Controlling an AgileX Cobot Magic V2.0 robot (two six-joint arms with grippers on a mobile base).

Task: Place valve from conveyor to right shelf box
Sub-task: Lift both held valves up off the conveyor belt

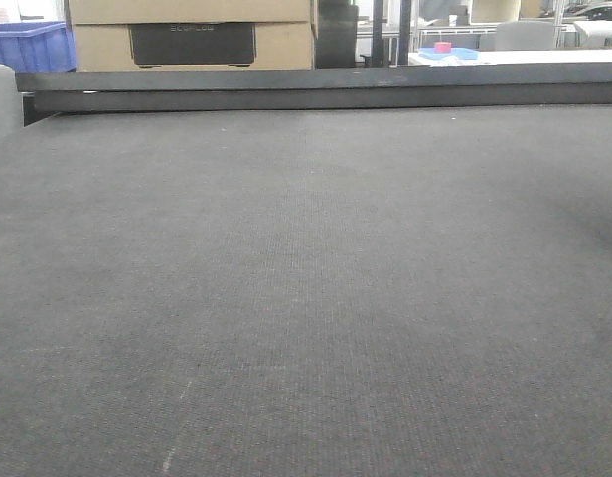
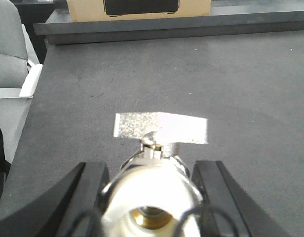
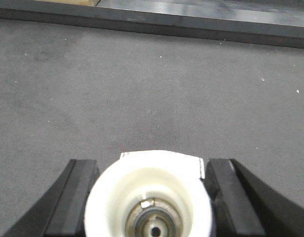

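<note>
The conveyor fills the front view, its black rail at 12 o'clock with a cardboard box behind it. The left gripper points low along the belt, jaws pressed against the valve, whose flat handle sits at 12 o'clock. The right gripper is posed alike, jaws pinching a white round fitting.

The right gripper is clasping the white, round-mouthed valve between its black jaws, the grey conveyor stretching beyond to a black rail.
</note>
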